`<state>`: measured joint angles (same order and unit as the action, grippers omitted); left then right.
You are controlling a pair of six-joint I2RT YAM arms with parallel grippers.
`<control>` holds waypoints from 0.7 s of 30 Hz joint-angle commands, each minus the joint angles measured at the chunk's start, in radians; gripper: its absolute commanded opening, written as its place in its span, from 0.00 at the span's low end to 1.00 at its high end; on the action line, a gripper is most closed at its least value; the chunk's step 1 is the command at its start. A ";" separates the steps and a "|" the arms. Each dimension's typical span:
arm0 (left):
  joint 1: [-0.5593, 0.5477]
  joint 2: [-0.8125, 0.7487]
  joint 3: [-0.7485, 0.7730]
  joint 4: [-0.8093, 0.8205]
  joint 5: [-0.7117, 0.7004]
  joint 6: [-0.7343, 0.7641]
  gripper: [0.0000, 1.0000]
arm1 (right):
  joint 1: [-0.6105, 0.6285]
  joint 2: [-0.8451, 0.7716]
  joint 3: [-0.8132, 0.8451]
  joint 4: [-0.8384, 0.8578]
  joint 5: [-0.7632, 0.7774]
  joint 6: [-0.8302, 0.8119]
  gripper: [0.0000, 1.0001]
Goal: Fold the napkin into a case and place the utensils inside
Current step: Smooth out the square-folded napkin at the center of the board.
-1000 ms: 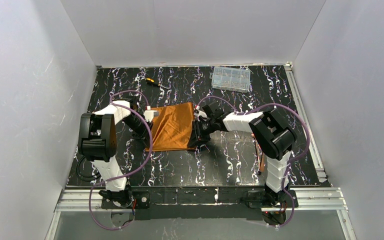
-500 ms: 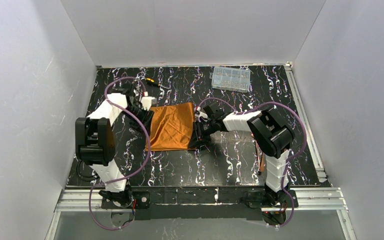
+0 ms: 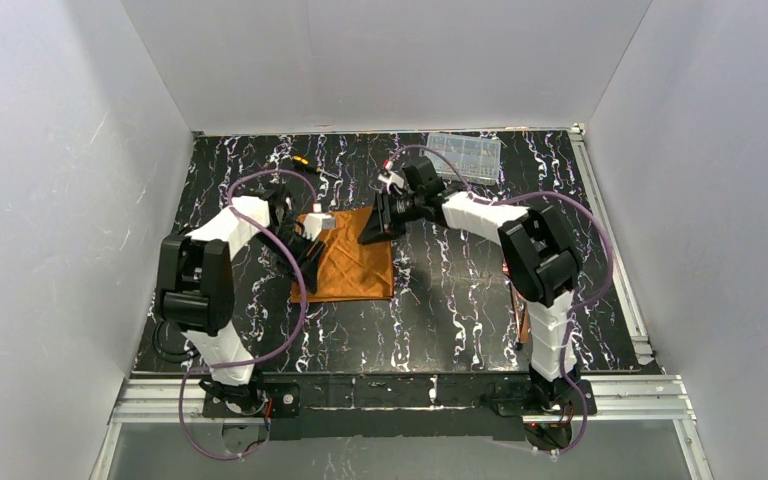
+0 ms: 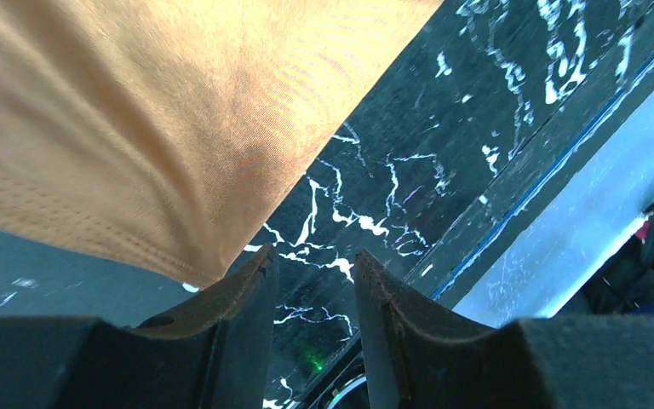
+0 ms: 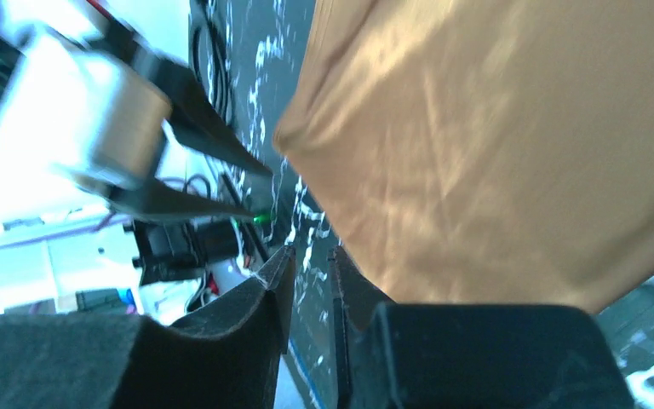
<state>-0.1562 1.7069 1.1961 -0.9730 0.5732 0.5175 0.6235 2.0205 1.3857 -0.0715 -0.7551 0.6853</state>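
The rust-orange napkin was pictured lying on the black marbled bench between the two arms, folded to a rough square and creased across its face. No narrow case was seen formed from it.

The left gripper was held at the cloth's near left corner with its jaws spread. Bare bench was seen through the gap and nothing was pinched, while a hemmed corner of the napkin lay just beside one fingertip.

The right gripper was poised over the far right corner with its jaws parted only narrowly. Marbled bench was visible between the tips, and the cloth was seen just beside one finger, not between the two.

The copper-coloured utensils were glimpsed on the bench at the right, largely hidden behind the right arm and well apart from the napkin. How many there were could not be told.

A clear plastic compartment box was seen near the far edge, behind the right gripper. A yellow-and-black screwdriver lay near the far edge on the left.
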 commanded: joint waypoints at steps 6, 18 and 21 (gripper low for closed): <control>0.000 0.055 -0.081 0.090 -0.066 0.062 0.34 | -0.067 0.245 0.250 0.038 0.041 0.054 0.24; 0.000 0.086 -0.115 0.089 -0.125 0.091 0.31 | -0.123 0.374 0.320 0.093 0.059 0.066 0.21; 0.000 0.103 -0.103 0.068 -0.133 0.083 0.29 | -0.124 0.382 0.326 0.098 0.041 0.069 0.22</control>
<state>-0.1593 1.7943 1.0897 -0.8665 0.4618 0.5877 0.5125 2.3760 1.6695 -0.0223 -0.6888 0.7437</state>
